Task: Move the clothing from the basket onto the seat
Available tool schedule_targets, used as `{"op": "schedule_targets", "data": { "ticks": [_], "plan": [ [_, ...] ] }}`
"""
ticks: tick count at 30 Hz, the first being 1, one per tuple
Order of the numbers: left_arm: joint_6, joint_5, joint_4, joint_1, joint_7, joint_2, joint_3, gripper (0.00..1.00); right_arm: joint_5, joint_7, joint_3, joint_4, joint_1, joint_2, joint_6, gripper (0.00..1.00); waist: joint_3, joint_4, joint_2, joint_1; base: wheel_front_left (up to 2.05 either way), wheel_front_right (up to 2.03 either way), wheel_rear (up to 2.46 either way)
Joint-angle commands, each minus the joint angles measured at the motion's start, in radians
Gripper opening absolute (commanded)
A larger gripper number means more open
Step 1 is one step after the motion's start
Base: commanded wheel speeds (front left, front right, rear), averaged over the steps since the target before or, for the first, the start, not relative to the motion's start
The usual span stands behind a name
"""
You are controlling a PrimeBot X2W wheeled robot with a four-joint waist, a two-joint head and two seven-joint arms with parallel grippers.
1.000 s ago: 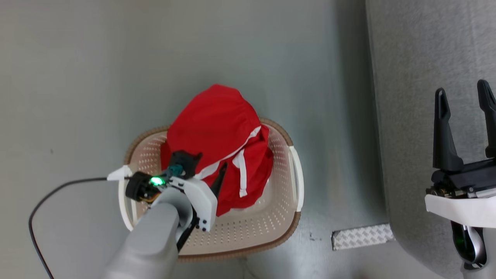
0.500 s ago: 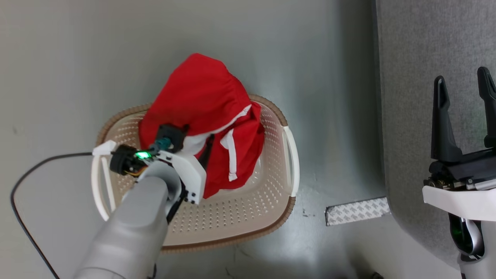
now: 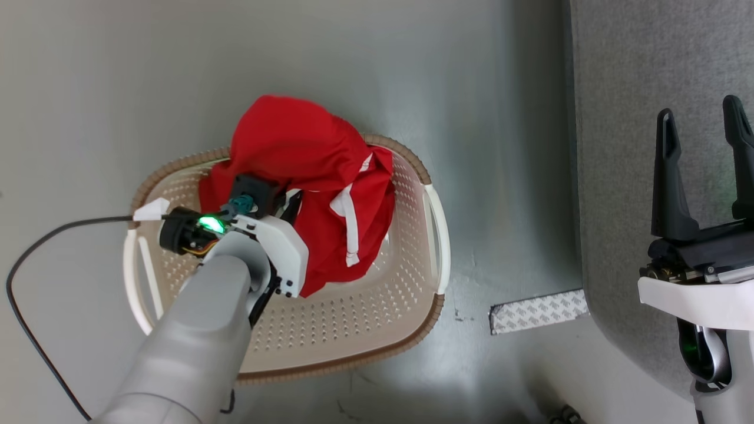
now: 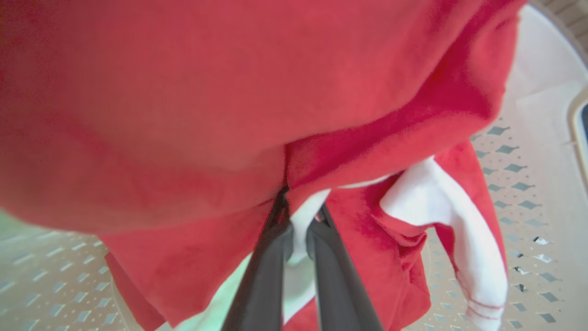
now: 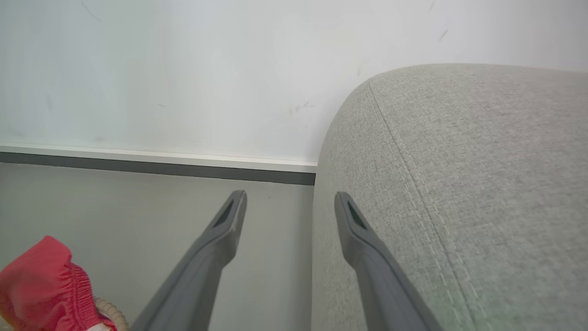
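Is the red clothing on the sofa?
No, the clothing lies in the basket, apart from the sofa.

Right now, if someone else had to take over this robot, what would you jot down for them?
Left gripper: shut on the clothing, pinching a fold by a white band.
Right gripper: open, empty, by the seat.
Clothing: bunched in the basket, spilling over its far rim.
Done: grip taken.
Left: lift the clothing out, carry it to the seat, let go. Whether more lies underneath cannot be told.
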Motion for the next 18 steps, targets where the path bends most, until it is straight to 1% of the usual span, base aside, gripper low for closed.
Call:
{"op": "schedule_targets", "data": {
  "ticks": [1,5,9,18],
  "plan": [
    [-0.002,-0.014,-0.004,0.005,-0.006,0.001,0.002,0.0,0.003,0.001,-0.004,0.01,-0.008,0.0,0.003,1.0,-0.015,0.007,0.0,-0.0001,0.0,0.0,0.0],
    [-0.005,-0.034,-0.028,0.042,-0.008,-0.007,0.007,0.0,0.003,0.001,-0.003,0.021,0.0,0.002,0.003,1.0,-0.065,0.022,0.0,-0.0001,0.0,0.0,0.0],
    [-0.006,-0.056,-0.102,0.101,-0.008,-0.011,0.018,0.0,-0.003,0.001,-0.009,0.039,0.025,-0.002,0.003,1.0,-0.14,0.045,0.0,-0.0001,0.0,0.0,0.0],
    [0.001,-0.1,-0.28,0.297,-0.007,-0.013,0.071,0.0,-0.009,0.001,-0.021,0.104,0.116,-0.022,0.003,1.0,-0.386,0.105,0.0,-0.0001,0.0,0.0,0.0]
  ]
}}
